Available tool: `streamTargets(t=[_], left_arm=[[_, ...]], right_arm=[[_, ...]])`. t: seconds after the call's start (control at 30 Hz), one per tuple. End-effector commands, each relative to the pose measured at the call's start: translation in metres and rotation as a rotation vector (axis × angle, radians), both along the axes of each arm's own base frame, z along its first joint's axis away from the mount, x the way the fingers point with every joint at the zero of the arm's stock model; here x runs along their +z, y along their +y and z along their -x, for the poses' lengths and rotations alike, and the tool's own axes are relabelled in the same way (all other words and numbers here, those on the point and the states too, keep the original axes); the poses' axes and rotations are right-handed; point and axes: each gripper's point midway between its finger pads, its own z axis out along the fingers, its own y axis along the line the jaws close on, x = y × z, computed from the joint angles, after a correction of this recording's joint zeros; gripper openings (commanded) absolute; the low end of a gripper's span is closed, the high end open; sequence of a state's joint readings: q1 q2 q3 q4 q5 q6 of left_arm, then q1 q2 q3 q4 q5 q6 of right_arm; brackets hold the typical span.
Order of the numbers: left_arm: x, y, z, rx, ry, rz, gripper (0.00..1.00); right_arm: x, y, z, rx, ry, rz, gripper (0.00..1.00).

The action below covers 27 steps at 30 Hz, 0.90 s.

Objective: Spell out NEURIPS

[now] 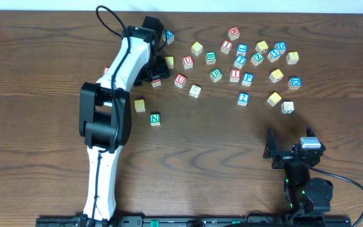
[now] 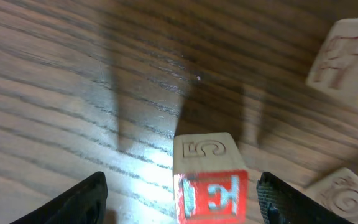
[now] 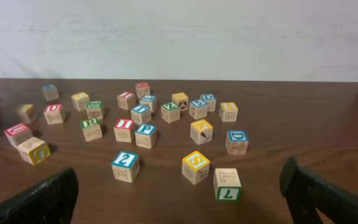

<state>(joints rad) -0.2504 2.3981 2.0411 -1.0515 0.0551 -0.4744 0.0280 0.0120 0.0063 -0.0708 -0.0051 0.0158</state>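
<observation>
The green N cube [image 1: 155, 118] sits alone left of centre in the overhead view, apart from the scatter of cubes [image 1: 257, 60] across the upper right. I read it as the start of the word, with free tabletop [image 1: 232, 139] to its right for the other letters. A yellow-faced cube [image 1: 140, 104] sits just up and left of it.

The left claw [image 2: 182, 190] is at the upper left of the overhead view, lined up on the red E cube [image 2: 211, 193], which I take for the second letter. In the left wrist view the cube stands on the tabletop low in the frame, between the fingers [image 2: 86, 202]. The jaws are spread to either side with a gap showing on both, so nothing is pinched yet.

The right claw [image 3: 176, 180] is parked at the lower right of the overhead view, spread wide and empty.
</observation>
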Motion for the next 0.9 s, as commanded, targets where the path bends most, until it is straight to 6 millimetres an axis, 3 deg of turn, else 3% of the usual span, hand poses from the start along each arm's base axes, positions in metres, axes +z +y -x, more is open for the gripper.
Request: streamTargets(t=[0.0,0.53,0.7,0.87], left_arm=[[-0.014,-0.001,0.002,0.001,0.031,0.002,0.76],[-0.012,-0.008,-0.006,-0.006,-0.001,0.036,0.76],[-0.009,-0.008,-0.009,-0.009,-0.011,0.038,0.66],[-0.005,-0.008,-0.010,-0.009,-0.017,0.040,0.66]], right_arm=[[0.000,-0.002,0.000,-0.007,0.001,-0.013,0.99],[0.000,-0.002,0.000,-0.007,0.001,-0.013,0.99],[0.000,-0.002,0.000,-0.007,0.001,-0.013,0.99],[0.000,-0.002,0.000,-0.007,0.001,-0.013,0.99]])
